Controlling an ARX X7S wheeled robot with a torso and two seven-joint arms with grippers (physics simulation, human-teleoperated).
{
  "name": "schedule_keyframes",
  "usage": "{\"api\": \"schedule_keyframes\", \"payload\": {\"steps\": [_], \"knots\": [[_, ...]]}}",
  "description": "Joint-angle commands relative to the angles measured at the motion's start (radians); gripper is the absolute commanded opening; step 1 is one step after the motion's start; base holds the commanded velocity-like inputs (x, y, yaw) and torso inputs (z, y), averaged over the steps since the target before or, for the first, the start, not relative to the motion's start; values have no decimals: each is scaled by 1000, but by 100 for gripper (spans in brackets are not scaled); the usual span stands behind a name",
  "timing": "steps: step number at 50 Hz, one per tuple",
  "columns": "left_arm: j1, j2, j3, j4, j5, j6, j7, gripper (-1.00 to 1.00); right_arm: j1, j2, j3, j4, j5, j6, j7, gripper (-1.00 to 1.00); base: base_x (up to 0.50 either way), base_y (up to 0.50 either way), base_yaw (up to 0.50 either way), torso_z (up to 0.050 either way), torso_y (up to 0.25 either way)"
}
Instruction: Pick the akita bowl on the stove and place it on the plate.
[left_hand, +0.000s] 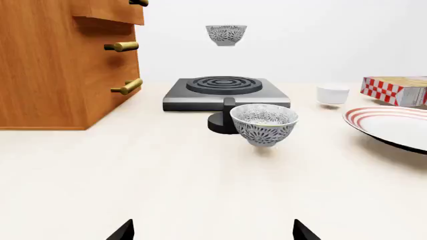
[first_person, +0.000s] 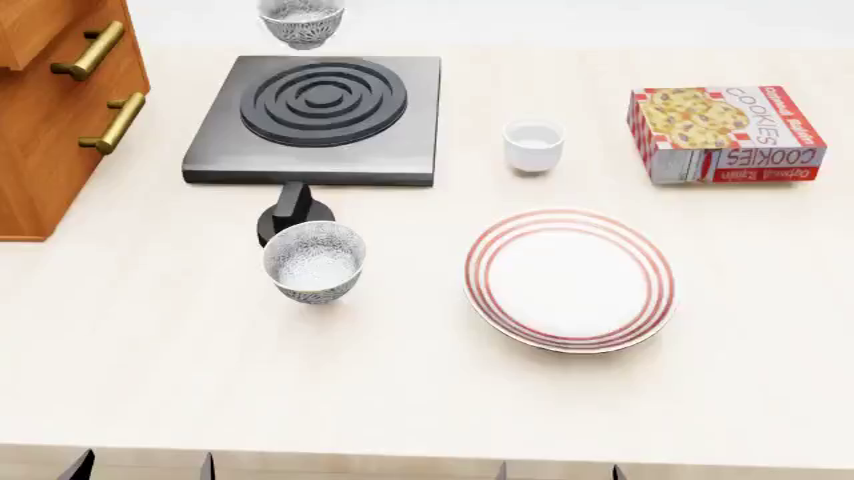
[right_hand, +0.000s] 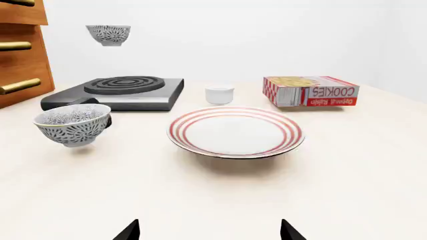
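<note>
While both arms hang low at the near edge of the table (first_person: 160, 380), only dark fingertips show: the left pincer (left_hand: 213, 231) and the right pincer (right_hand: 210, 231) each have their tips spread wide apart with nothing between them, so both are released.

One akita bowl (first_person: 302, 20) appears in the air above and behind the stove (first_person: 320, 118), at the far edge of the head view; in both wrist views it floats against the white wall, clear of the burner rings, touching nothing. A second speckled bowl (first_person: 315, 261) sits upright on the table just in front of the stove's round black knob (first_person: 292, 214), close to it; whether they touch cannot be told.

To the right lies the plate (first_person: 571, 280), white with red rings, with nothing on it, well apart from both bowls. A small white cup (first_person: 534, 145) stands beyond the plate, beside the stove's right side. Farther right rests a red-and-white cookie box (first_person: 725, 133). At the left stands a wooden cabinet (first_person: 40, 150) with brass drawer handles, near the stove's left side.
</note>
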Motion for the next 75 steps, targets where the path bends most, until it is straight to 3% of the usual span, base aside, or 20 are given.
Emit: {"api": "schedule_keyframes", "payload": {"steps": [1,18,19,34,43,52,60,64,70,75], "knots": [[-1,-16,16,-7,-20,2,-17,100,4,16,-18,22,19,-14,15,100,0,0,0,0,0],[-9,-56,72,-25,-39,1,-73,100,2,55,-67,0,61,1,62,100,0,0,0,0,0],[-8,-10,16,-22,7,-3,-19,100,2,9,-13,7,15,-3,8,100,0,0,0,0,0],[-15,-52,67,-33,-29,-15,-69,100,8,56,-69,-13,58,18,49,100,0,0,0,0,0],[-16,-65,84,-24,-42,-25,-86,100,175,70,-153,-213,4,282,43,100,0,0,0,0,0],[-19,-76,96,-34,-54,-18,-99,100,518,20,-175,-485,52,760,65,100,0,0,0,0,0],[-21,-84,106,-40,-63,-11,-110,100,826,31,14,-553,201,1145,175,100,0,0,0,0,0],[-20,-89,111,-32,-67,-16,-116,100,827,63,90,-574,214,1161,176,100,0,0,0,0,0],[-25,-95,120,-48,-71,-4,-124,100,756,179,51,-599,210,1225,139,100,0,0,0,0,0],[-23,-101,128,-40,-74,-10,-131,100,713,200,60,-626,243,1237,97,100,0,0,0,0,0]]}}
